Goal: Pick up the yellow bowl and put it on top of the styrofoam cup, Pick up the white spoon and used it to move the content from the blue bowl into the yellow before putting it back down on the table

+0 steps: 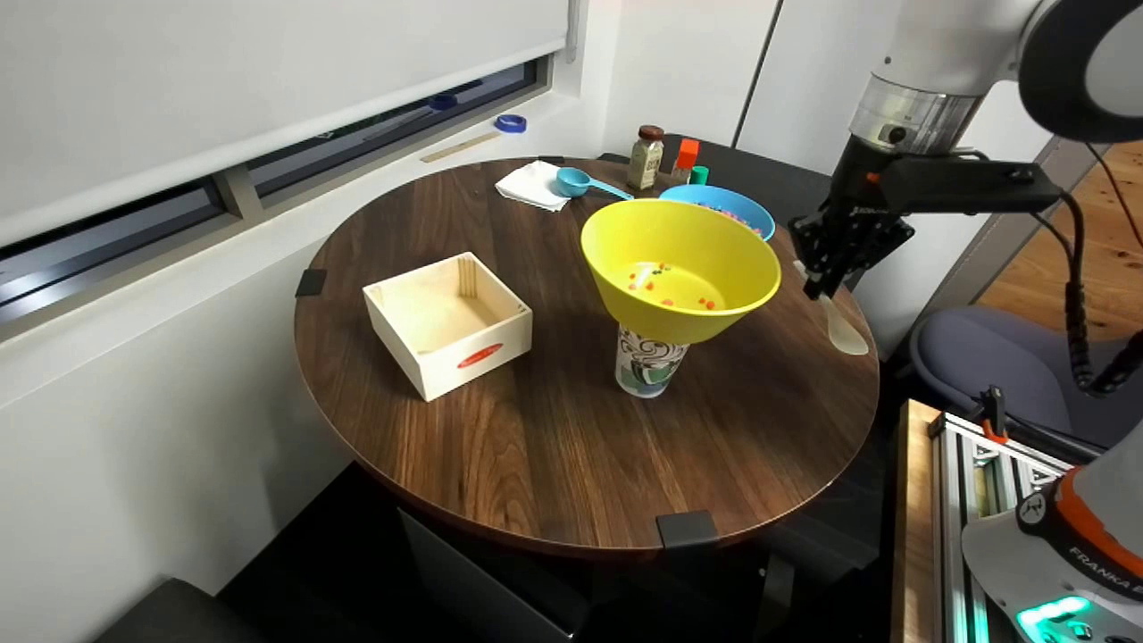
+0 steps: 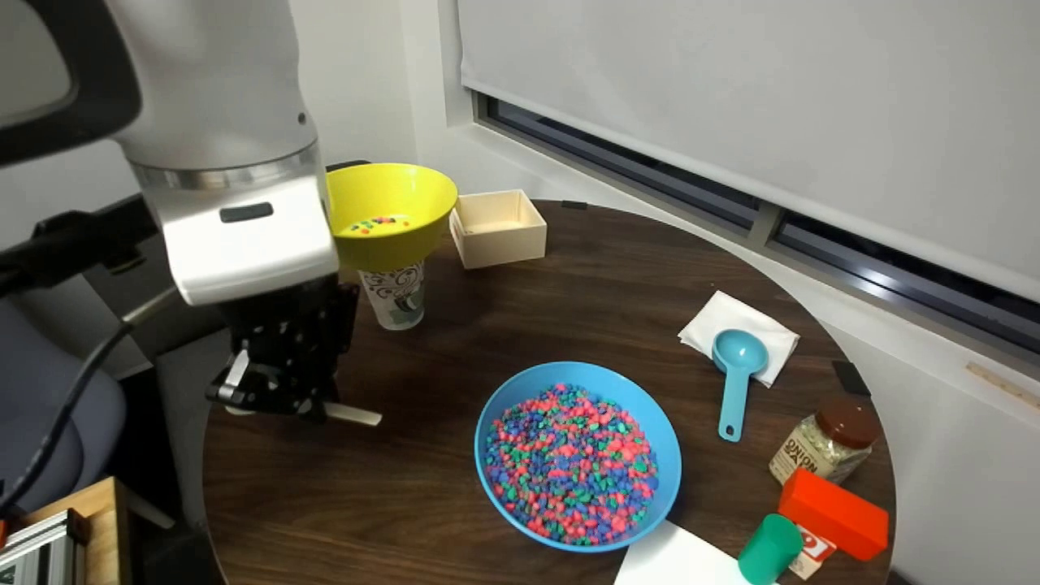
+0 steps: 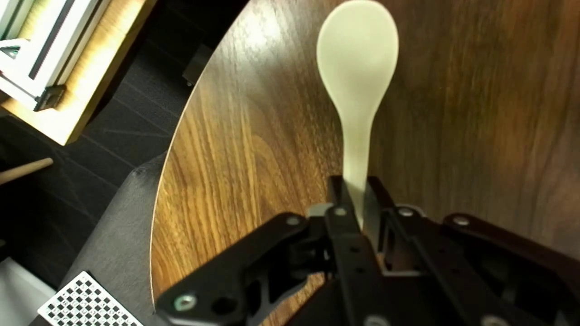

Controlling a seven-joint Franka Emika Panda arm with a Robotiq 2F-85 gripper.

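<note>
"The claw (image 3: 355, 188) had hold of something, didn't it?"

"It did. Its fingers were pinched together on the handle of the white spoon (image 3: 358, 54), and the spoon's rounded end reached out past the fingertips. In both exterior views the tail of the handle poked out from the claw's opposite side."

"Was the spoon down on the bench (image 1: 500, 455)?"

"I couldn't tell whether it touched. The claw was over the bench, near the edge, with a greyish-purple seat (image 1: 991, 366) just past that edge."

"And the yellow bowl (image 1: 683, 232)?"

"Off to one side of the claw, apart from it, sitting on top of the styrofoam cup (image 1: 647, 366). A few coloured pieces (image 1: 650, 286) lay scattered inside. Farther from the claw that way, past the cup, stood a pale wooden box (image 2: 512, 248)."

"Where was the blue bowl (image 2: 617, 390), then?"

"On another side of the claw, also apart from it, with a broad spread of pink, blue and green content (image 2: 573, 467) in it."

"And the things beyond?"

"Farther from the claw than the blue bowl, a brown-lidded jar (image 2: 821, 447) stood beside a red-topped container (image 2: 835, 513) and a green cylinder (image 2: 769, 548). A light-blue scoop (image 2: 735, 390) lay with its round end on a white napkin (image 2: 776, 349)."
</note>
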